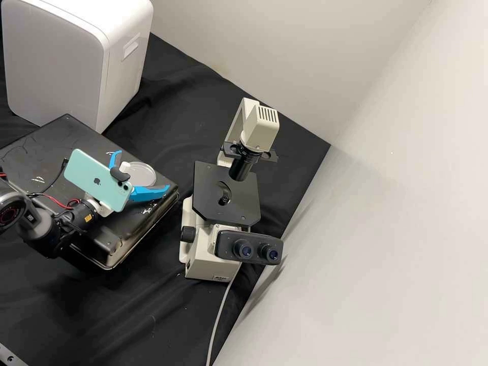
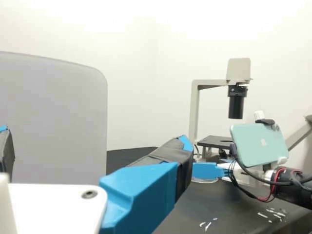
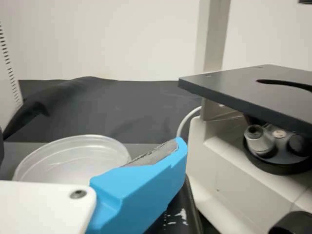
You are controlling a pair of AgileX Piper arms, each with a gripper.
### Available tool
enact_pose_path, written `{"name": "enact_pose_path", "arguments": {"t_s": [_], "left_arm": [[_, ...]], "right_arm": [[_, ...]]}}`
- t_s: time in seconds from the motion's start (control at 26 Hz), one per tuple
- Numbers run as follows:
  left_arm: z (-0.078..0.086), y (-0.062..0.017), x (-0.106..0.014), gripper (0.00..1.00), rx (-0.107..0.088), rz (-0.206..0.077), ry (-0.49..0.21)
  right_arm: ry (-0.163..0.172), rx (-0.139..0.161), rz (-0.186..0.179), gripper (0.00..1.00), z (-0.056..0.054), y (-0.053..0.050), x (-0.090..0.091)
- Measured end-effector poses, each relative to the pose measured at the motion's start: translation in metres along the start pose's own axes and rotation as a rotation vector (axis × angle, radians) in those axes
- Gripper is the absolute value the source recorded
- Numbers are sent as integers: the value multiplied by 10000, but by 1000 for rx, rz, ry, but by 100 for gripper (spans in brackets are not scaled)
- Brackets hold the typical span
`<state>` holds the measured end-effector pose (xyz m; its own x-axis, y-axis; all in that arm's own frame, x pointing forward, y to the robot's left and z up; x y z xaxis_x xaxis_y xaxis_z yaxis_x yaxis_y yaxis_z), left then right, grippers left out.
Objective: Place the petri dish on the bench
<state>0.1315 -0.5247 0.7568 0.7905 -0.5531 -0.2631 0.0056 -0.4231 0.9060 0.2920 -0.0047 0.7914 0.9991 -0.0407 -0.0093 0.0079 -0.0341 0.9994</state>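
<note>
**High view.** Petri dish (image 1: pixel 138 174), clear and round, over the right corner of a flat black case (image 1: pixel 46 147) on the cloth-covered bench (image 1: pixel 127 305), just left of the microscope (image 1: pixel 201 254). Right gripper (image 1: pixel 145 170) open around the dish, one blue finger (image 1: pixel 152 192) on either side of the rim. Dish resting on the case. Mint-green phone (image 1: pixel 96 180) mounted on the same wrist, covering the gripper body and part of the far finger; small logo mark on its back. Small dark print on the front of the microscope base, too small to read. White scuffs on the case lid. White appliance (image 1: pixel 66 56) behind the case, cut off at the top and left edges. Grey cable (image 1: pixel 219 315) from the microscope base, cut off at the lower edge.

**Right wrist view.** Grey pad (image 3: pixel 152 155) of one finger clear of the dish rim. Opposite finger cut off at the frame edge, seen as a dark sliver. Black stage (image 3: pixel 253 92) and objective turret (image 3: pixel 273 146) of the microscope close beside the dish.

**Left wrist view.** Left gripper (image 2: pixel 92 136) with fingers spread wide apart, one of them largely cut off at the frame edge. Beyond, the right gripper with the dish, low beside the microscope.
</note>
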Motion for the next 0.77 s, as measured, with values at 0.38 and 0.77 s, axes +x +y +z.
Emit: {"name": "enact_pose_path", "arguments": {"t_s": [0.38, 0.77], "left_arm": [[2, 147, -48, 100, 33, 98, 6], [23, 141, -48, 100, 26, 94, -5]], "right_arm": [[-5, 77, 25, 100, 0, 57, -116], [-13, 139, 40, 100, 13, 104, -197]]}}
